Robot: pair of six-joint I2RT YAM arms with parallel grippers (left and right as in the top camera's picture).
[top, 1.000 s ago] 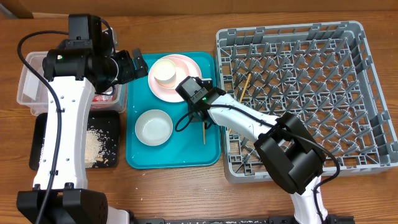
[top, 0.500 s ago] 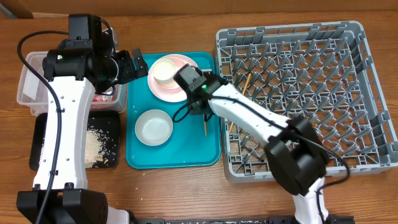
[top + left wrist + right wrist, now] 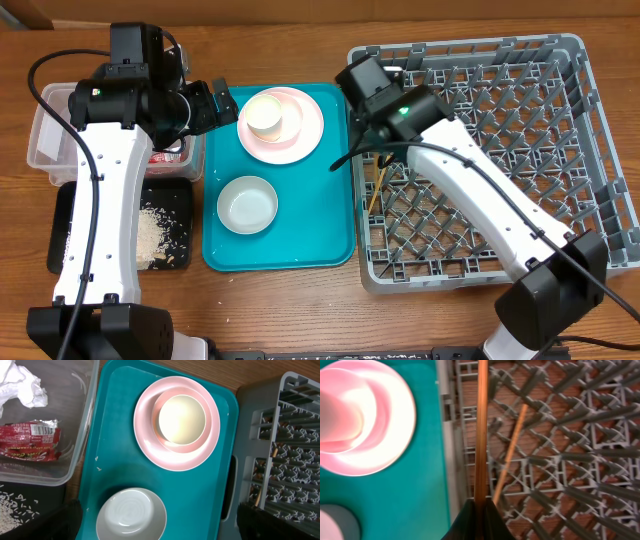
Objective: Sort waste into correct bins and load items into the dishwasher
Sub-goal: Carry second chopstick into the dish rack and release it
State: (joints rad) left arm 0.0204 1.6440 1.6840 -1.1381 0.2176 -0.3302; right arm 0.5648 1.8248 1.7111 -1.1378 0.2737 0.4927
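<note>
Gripping one chopstick (image 3: 480,435) near its middle, the right fingers (image 3: 466,525) are shut on it above the dish rack (image 3: 560,48), with the stick running just inside the rack wall nearest the teal tray (image 3: 300,240). The second chopstick (image 3: 510,452) lies slanted on the rack's grid floor, close beside the held one. The left fingers (image 3: 62,520) are spread wide with nothing between them, hovering over the teal tray. On that tray sits the pink plate (image 3: 145,445), carrying the pink bowl (image 3: 155,419) with the cream cup (image 3: 181,419) nested inside, and the pale bowl (image 3: 131,515) stands apart from them. The napkin (image 3: 22,385) and red wrapper (image 3: 30,440) lie in the clear tub (image 3: 45,130). The rice (image 3: 160,235) rests in the black tray (image 3: 65,235) on the tabletop (image 3: 300,40).
</note>
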